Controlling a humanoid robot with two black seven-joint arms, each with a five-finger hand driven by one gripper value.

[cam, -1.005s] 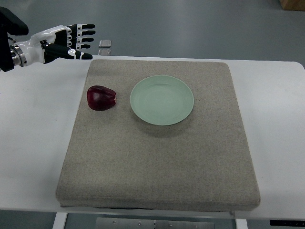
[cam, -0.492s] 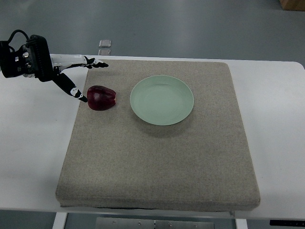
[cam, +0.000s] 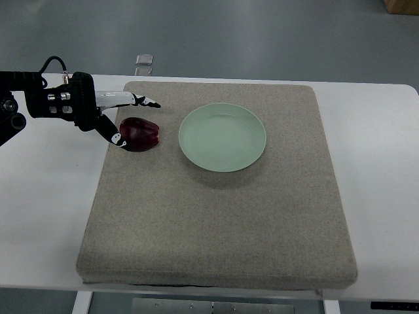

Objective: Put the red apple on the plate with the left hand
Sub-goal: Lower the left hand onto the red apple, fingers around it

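Top view: the left hand [cam: 111, 118] brackets the red apple [cam: 139, 134] with fingers [cam: 145, 101] spread – not yet closed – near the mat's [cam: 216, 229] far-left corner on the desk [cam: 46, 209], the green plate [cam: 222, 137] beside it empty – grasp, lift, placement remain.

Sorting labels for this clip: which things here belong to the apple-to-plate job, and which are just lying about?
Part of the job:
- red apple, on the mat
- green plate, nothing on it
- left hand, fingers spread around the apple, not closed on it

Just there:
- grey mat
- white table
- small square item on the floor beyond the table
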